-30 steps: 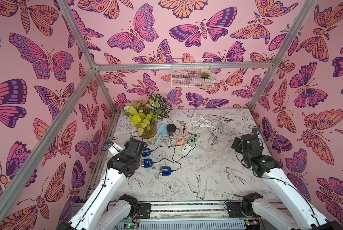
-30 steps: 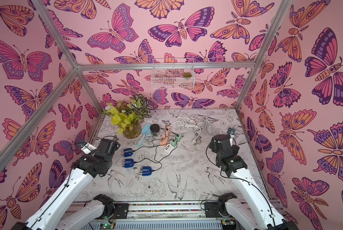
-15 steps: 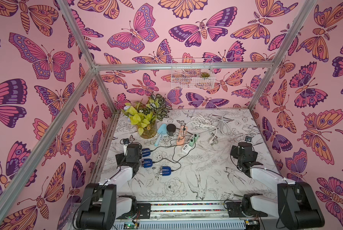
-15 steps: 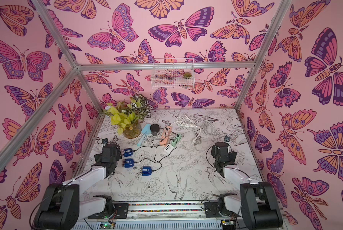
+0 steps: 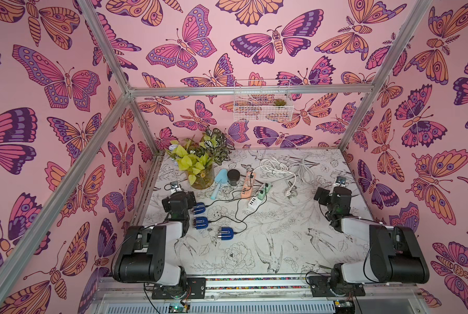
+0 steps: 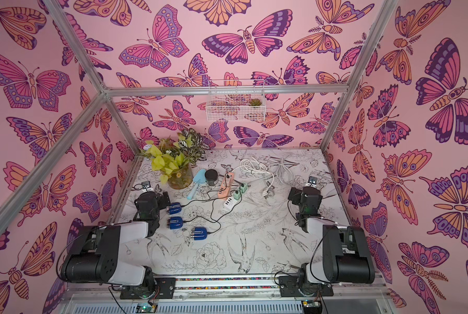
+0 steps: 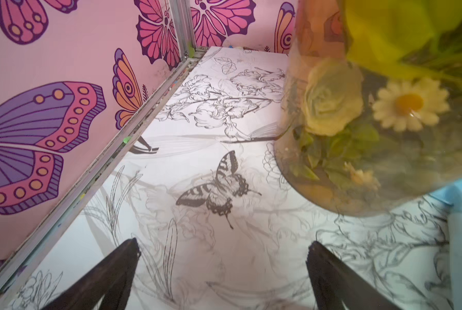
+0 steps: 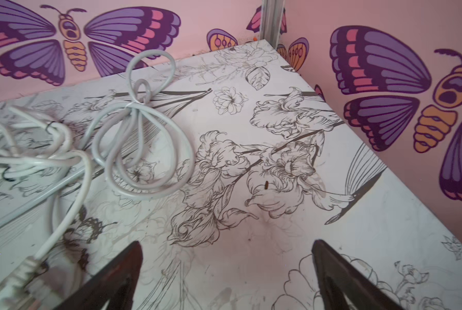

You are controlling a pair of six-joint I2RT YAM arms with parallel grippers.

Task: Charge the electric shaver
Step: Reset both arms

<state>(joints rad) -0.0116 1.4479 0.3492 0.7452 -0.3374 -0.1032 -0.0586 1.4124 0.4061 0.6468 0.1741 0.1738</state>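
Blue shavers [image 5: 199, 208] lie just beside the parted left jaws, outside them.

This is a purpose-built robot test cell in a lab, not a lived-in room. An aluminium frame [image 5: 243, 91] of bolted profiles carries flat wall panels [image 5: 51, 81] printed with oversized butterflies, closing the table [image 5: 295, 225] in on three sides. The table wears a printed sheet of black-line birds and flowers. Two robot arms, the left arm [image 5: 146, 252] and the right arm [image 5: 390, 252], are mounted on a metal rail [image 5: 254, 282] along its front edge, with a bare circuit board [image 5: 177, 308] and loose wiring below. Household props are laid out as a set: a glass vase [image 5: 203, 180] of flowers, a white wire basket [image 5: 262, 110] hung from the back frame bar, power strips [image 5: 247, 185] and coiled white cables [image 5: 275, 165].
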